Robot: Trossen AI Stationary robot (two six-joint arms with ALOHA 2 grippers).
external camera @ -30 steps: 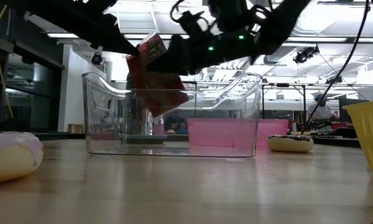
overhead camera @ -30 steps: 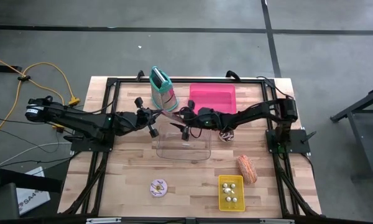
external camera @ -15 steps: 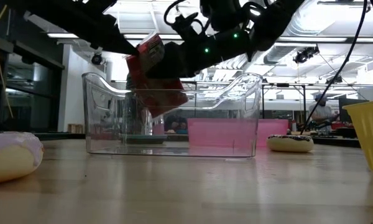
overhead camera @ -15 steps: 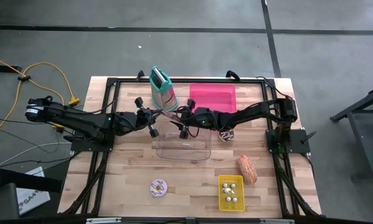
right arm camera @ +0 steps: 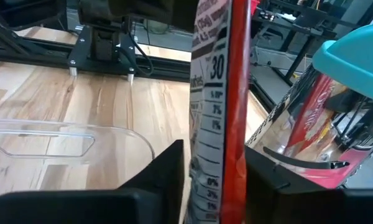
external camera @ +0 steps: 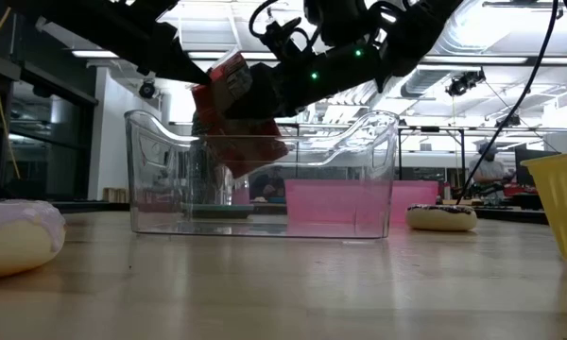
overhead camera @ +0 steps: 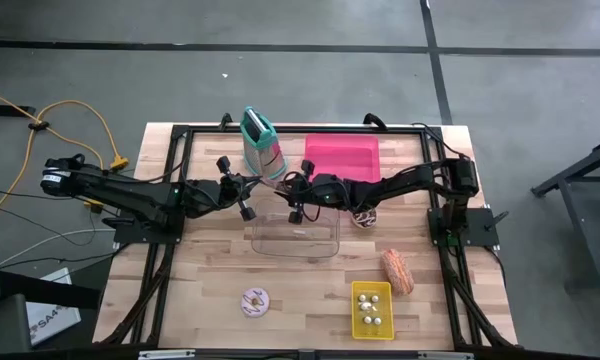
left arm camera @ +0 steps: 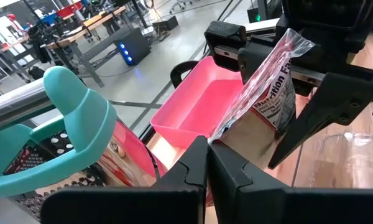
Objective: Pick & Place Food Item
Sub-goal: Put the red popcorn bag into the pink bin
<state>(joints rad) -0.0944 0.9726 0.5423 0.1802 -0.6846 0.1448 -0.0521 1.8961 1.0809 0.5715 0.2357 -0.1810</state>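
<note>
While the left gripper (left arm camera: pixel 206 163) is pinching the packet (left arm camera: pixel 267 93) above the bin (overhead camera: pixel 295 236), the right gripper (right arm camera: pixel 214 165) is straddling its other edge. Whether the right one is gripping cannot be told. Placement is pending.

A teal-handled grater (overhead camera: pixel 261 144) stands near the worktop's (overhead camera: pixel 200 280) far edge, with a pink tray (overhead camera: pixel 342 158) just beside it. A chocolate donut (overhead camera: pixel 364 216) lies near the middle. Toward the near edge sit a sprinkled donut (overhead camera: pixel 254 301), a yellow box of eggs (overhead camera: pixel 372 309) and an orange bread roll (overhead camera: pixel 397 271).
</note>
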